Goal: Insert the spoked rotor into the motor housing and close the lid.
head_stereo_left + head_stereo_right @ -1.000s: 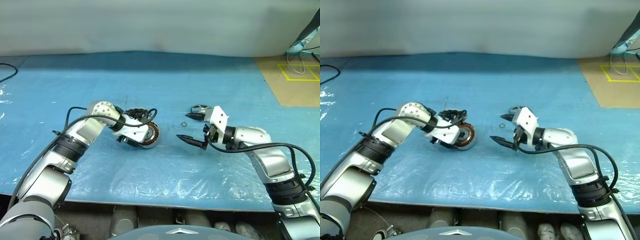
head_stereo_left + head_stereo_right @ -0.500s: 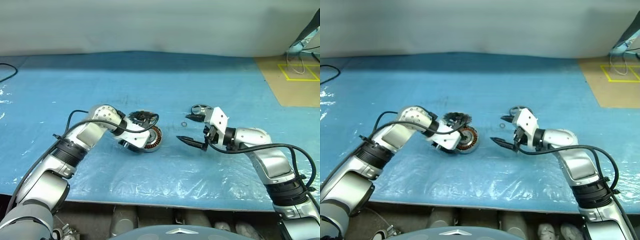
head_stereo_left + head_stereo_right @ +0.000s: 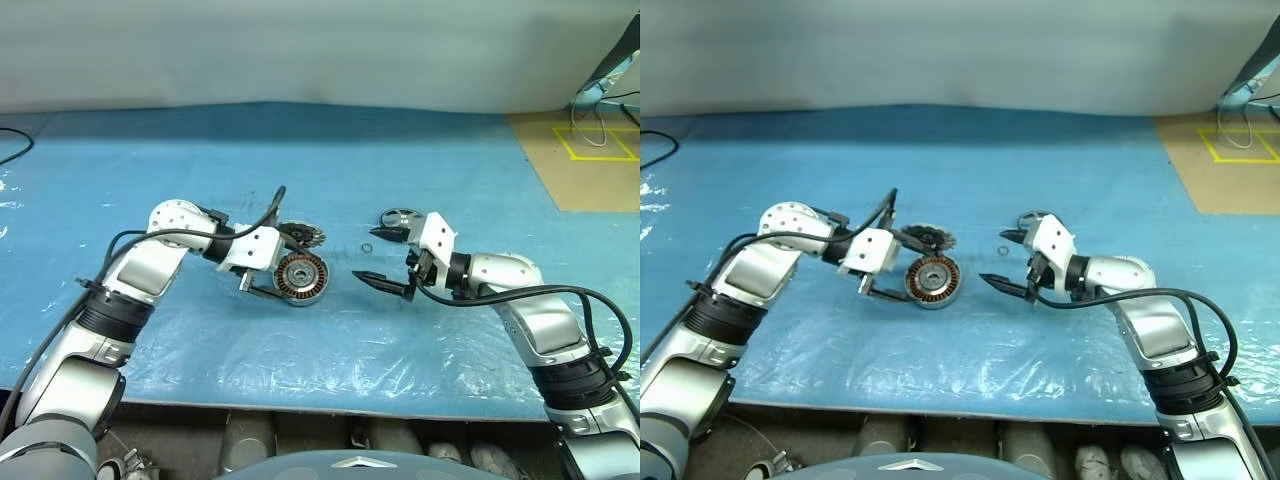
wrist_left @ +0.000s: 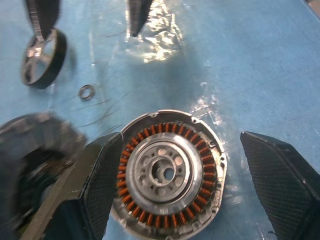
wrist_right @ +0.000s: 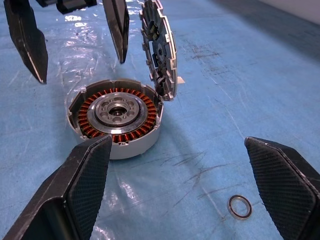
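Note:
The motor housing [image 3: 301,277] lies flat on the blue sheet, its copper windings facing up. The lid [image 3: 301,236] stands nearly on edge at the housing's far rim [image 5: 159,47]. My left gripper [image 3: 276,264] is open and hovers just above the housing, one finger [image 4: 100,184] on each side, gripping nothing. The spoked rotor [image 3: 400,216] lies on the sheet to the right, partly behind the upper finger of my right gripper [image 3: 384,258]. The right gripper is open and empty, pointing toward the housing [image 5: 117,115] from a short way off.
A small metal washer [image 3: 367,249] lies on the sheet between the housing and the rotor. Crinkled clear plastic [image 3: 300,350] covers the near part of the blue sheet. A tan floor patch with yellow tape [image 3: 600,145] is at the far right.
My left gripper opened, let go of the tilted housing and rose. The housing now lies flat with the lid standing up behind it. The right arm stayed still.

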Motion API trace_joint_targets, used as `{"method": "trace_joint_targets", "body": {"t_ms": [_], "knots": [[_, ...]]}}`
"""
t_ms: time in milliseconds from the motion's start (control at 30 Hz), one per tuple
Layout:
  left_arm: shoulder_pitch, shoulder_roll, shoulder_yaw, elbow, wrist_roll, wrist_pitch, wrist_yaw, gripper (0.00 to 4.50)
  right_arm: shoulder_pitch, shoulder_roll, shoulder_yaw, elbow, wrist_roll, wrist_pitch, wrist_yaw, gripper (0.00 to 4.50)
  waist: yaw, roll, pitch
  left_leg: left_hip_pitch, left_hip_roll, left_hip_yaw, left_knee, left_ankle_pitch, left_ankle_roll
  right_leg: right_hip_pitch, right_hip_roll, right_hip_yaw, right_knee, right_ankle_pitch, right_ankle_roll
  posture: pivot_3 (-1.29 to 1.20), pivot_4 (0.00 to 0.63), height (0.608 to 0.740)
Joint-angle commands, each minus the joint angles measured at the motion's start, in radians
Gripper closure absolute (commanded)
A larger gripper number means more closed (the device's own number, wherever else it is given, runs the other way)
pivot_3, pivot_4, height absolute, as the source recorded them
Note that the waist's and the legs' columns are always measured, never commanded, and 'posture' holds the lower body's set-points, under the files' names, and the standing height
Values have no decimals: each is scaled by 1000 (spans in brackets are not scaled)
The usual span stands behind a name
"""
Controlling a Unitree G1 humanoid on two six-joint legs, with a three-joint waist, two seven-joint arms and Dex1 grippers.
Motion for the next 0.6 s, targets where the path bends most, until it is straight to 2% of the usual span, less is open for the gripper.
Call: {"method": "trace_joint_targets", "body": {"t_ms": [33,233,400,600], "knots": [[60,-12,76,-95,-77,91,89,554,-22,22,-9,41,-28,-38,-33,0,-1,0,0,0,0,0,0,0,0,0,0,0,0,0,0,0,150,740],[230,-18,124,-113,-82,84,192,554,-27,64,16,126,-79,-85,-62,0,-12,0,0,-1,0,0,0,0,0,-1,1,0,0,0,0,0,150,740],[329,-84,157,-192,-156,163,299,554,-60,100,11,232,-107,-124,-82,0,-19,0,0,-1,0,0,1,1,1,0,0,0,0,0,0,0,150,740],[365,-137,167,-199,-204,219,363,554,-86,136,7,346,-130,-164,-99,0,-25,0,0,0,1,0,2,1,2,0,1,0,1,0,0,0,150,740]]}}
